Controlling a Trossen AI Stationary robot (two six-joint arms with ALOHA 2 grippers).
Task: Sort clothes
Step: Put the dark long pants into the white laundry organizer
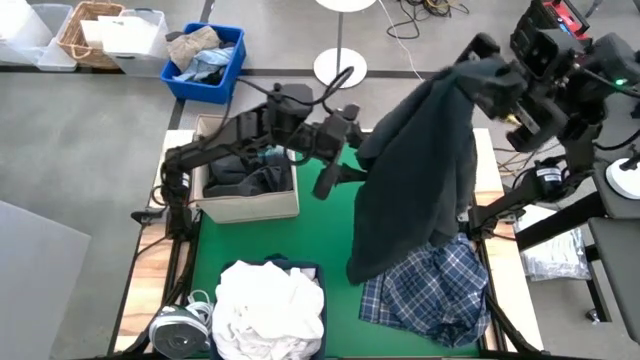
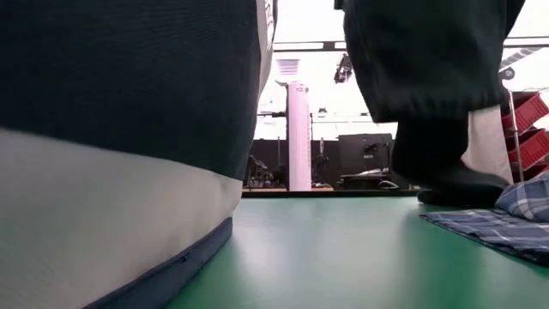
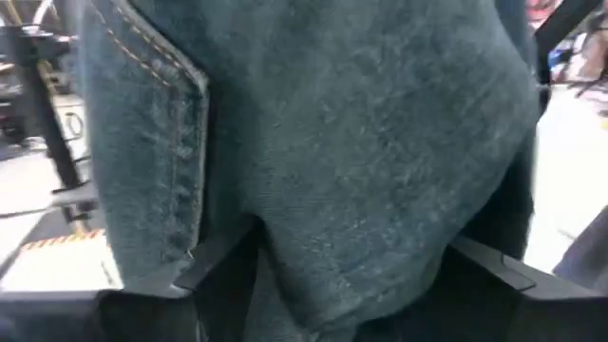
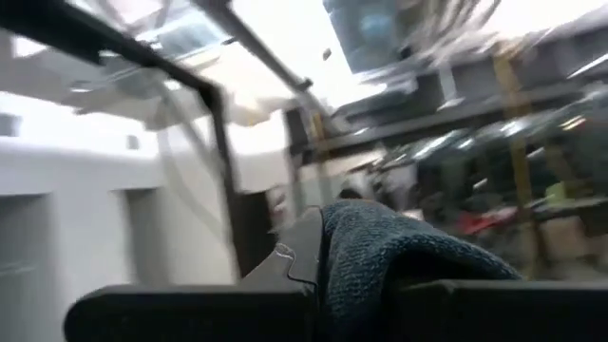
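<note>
Right gripper [image 1: 478,62] pinching top of dark grey-teal denim garment [image 1: 415,170] hung above green mat [image 1: 300,235], hem over blue-and-white plaid shirt [image 1: 430,290]; left gripper [image 1: 340,180] open at its side edge.

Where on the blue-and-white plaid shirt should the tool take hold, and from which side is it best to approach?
Probably the raised folds near the middle of the crumpled blue-and-white plaid shirt, approached straight from above. It lies bunched on the green table mat, so the ridges give fabric to pinch. The hanging dark denim garment, held by the right tool, covers its upper edge.
</note>
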